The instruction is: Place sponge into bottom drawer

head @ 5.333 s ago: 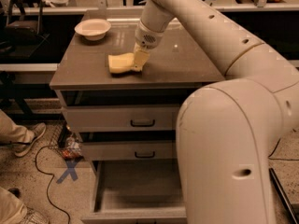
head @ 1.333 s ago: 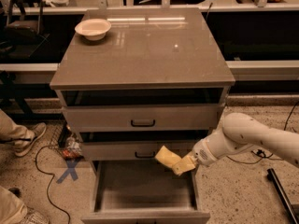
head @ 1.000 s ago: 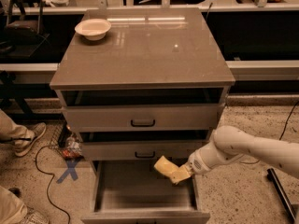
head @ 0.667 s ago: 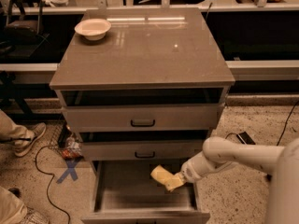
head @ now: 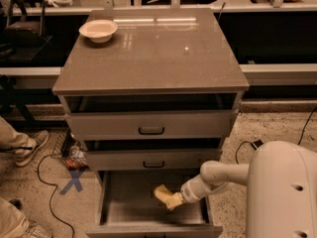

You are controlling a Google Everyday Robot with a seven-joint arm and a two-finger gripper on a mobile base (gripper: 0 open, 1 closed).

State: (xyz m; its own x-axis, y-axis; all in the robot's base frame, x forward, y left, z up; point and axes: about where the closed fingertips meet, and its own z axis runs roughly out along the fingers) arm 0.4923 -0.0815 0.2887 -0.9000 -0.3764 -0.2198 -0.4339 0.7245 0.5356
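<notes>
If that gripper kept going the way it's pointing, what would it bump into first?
The gripper, holding the sponge inside the open bottom drawer, points toward the picture's left and slightly down. Going on, the sponge would likely touch the drawer floor first, or else its left wall; depth is unclear.

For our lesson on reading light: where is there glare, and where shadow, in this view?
Camera view: bright glare streaks on the cabinet top beside the white bowl; the bottom drawer lies in dim shadow, where the tool holds the sponge.
</notes>
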